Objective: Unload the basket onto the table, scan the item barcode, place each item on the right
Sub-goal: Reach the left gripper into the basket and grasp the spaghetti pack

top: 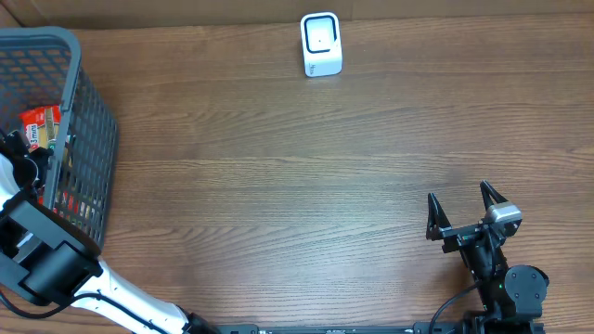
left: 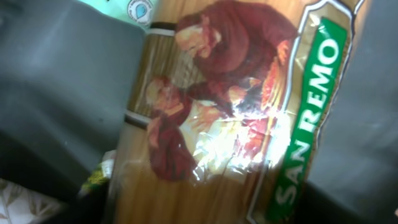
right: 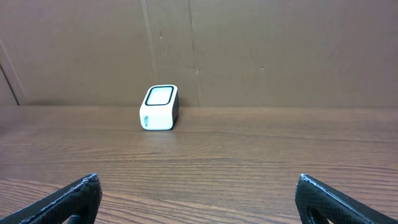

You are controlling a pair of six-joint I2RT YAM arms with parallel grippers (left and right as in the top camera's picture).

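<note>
Overhead first: the left arm (top: 46, 264) reaches down into the grey basket (top: 93, 139) at the table's left edge, which makes sense since that's where the groceries are. A red packet (top: 39, 125) shows near the top. The scanner (top: 321, 44) sits well apart at the far middle of the table, so I'd guess whatever gets picked has to be carried over and shown to it. The right gripper (top: 464, 211) is parked near the front right, jaws spread, nothing in it. Left wrist view: basically all San Remo pasta packet (left: 205, 180), lying in the basket right under the camera with glare on the plastic. The left gripper (left: 217, 118) has dark blurry fingers (left: 56, 81) either side of it, but honestly I can't tell if they're clamped on or just straddling it. No barcode on this face either. Right wrist view: fingertips wide apart at the bottom corners, scanner straight ahead. The table (top: 278, 204) is brown wood grain, with a plain brown board wall (right: 280, 50) behind.
</note>
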